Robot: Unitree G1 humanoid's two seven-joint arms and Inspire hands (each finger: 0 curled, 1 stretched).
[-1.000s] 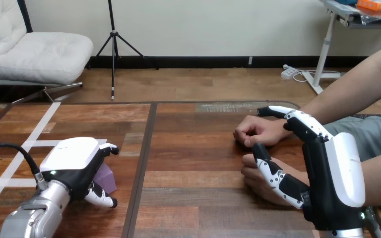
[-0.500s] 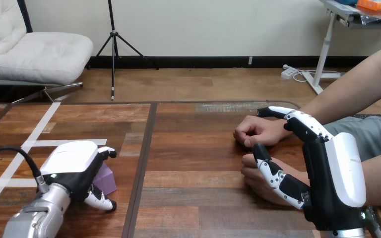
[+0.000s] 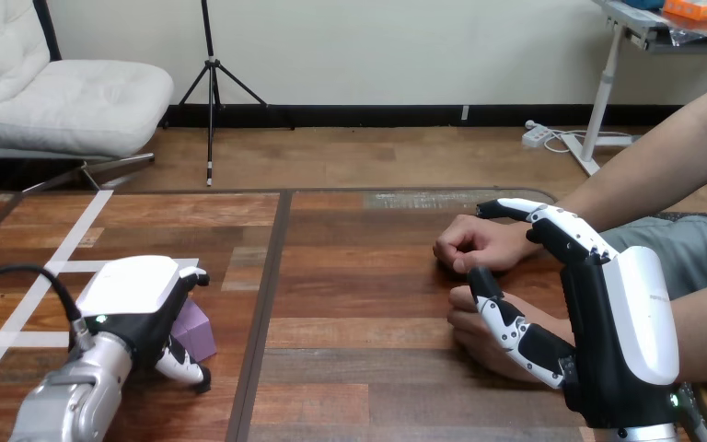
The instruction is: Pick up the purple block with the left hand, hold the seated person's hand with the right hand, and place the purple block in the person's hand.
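Near the table's (image 3: 350, 368) near-left corner, the left robot hand (image 3: 136, 306) is curling over the purple block (image 3: 193, 330), one finger at the block's far side and the thumb at its near side. Compared with half a second ago, this robot hand is sitting slightly closer to the left edge, while the block is lying in almost the same spot on the table. Its black palm side is covering part of the block, so finger contact is hard to make out. Toward the right edge, the person's farther hand (image 3: 474, 244) is resting as a loose fist. The person's nearer hand (image 3: 468, 330) is lying partly behind the thumb of the right robot hand (image 3: 619, 322), which is standing wide as before, clasping nothing.
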